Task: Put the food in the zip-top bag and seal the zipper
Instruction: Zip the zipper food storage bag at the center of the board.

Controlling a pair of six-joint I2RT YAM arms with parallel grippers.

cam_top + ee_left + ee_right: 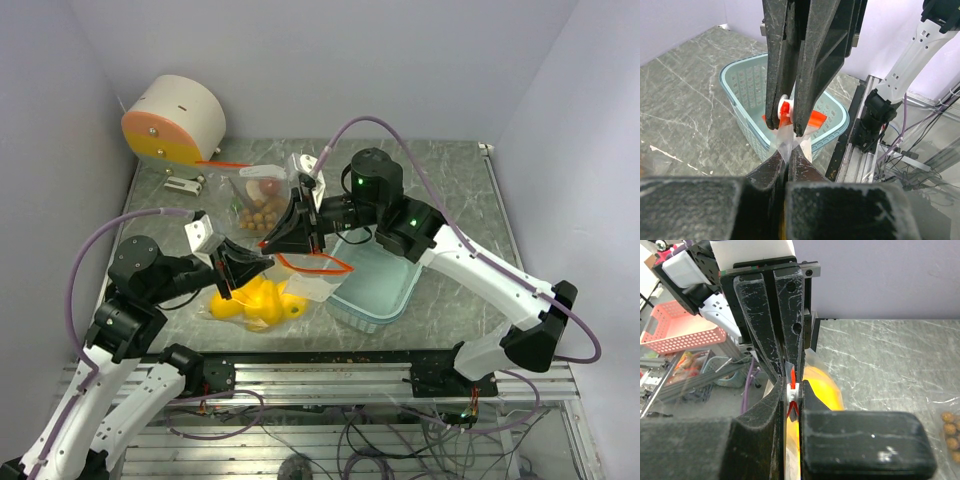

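The clear zip-top bag (300, 285) hangs from my grippers with several yellow-orange fruits (255, 300) inside. My left gripper (255, 265) is shut on the bag's clear top edge (785, 142). My right gripper (283, 243) is shut on the white slider (792, 390) of the orange zipper (318, 267), tip to tip with the left gripper. A yellow fruit (822, 385) shows beside the right fingers. The brown fruit bunch (262, 215) and the small reddish fruit (268, 186) lie behind the grippers, outside this bag.
The pale teal basket (375, 285) stands right of the bag and also shows in the left wrist view (740, 80). A round white and orange device (175, 120) sits at the back left. The metal rail (330, 370) runs along the near edge.
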